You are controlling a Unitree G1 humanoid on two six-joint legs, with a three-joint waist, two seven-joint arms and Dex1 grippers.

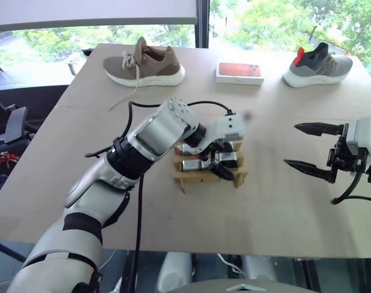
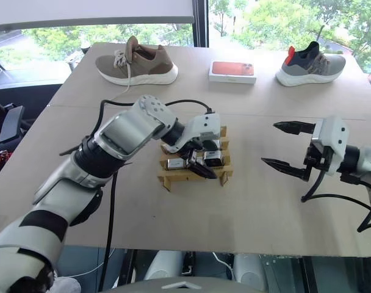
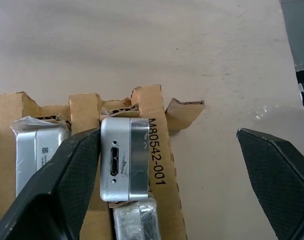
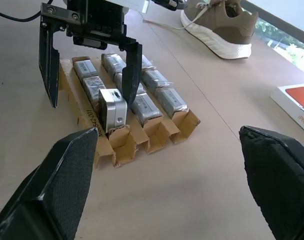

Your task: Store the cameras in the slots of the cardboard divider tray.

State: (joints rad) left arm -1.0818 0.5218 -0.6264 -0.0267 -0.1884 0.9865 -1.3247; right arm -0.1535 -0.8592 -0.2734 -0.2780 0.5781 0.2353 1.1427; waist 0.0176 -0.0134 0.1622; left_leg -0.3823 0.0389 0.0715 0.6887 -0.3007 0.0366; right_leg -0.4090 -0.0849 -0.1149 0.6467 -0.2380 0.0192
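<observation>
The cardboard divider tray lies mid-table with several silver-grey cameras lying in its slots, some in clear wrap. One camera stands upright in a slot of the tray's outer row. My left gripper hangs open over that side of the tray, pointing down. One finger is right against the upright camera's side, while the other is wide apart over bare table. My right gripper is open and holds nothing, level above the table, well to the right of the tray.
At the table's far side are a brown shoe, a flat white box with an orange top and a grey shoe. Bare tabletop lies between the tray and my right gripper.
</observation>
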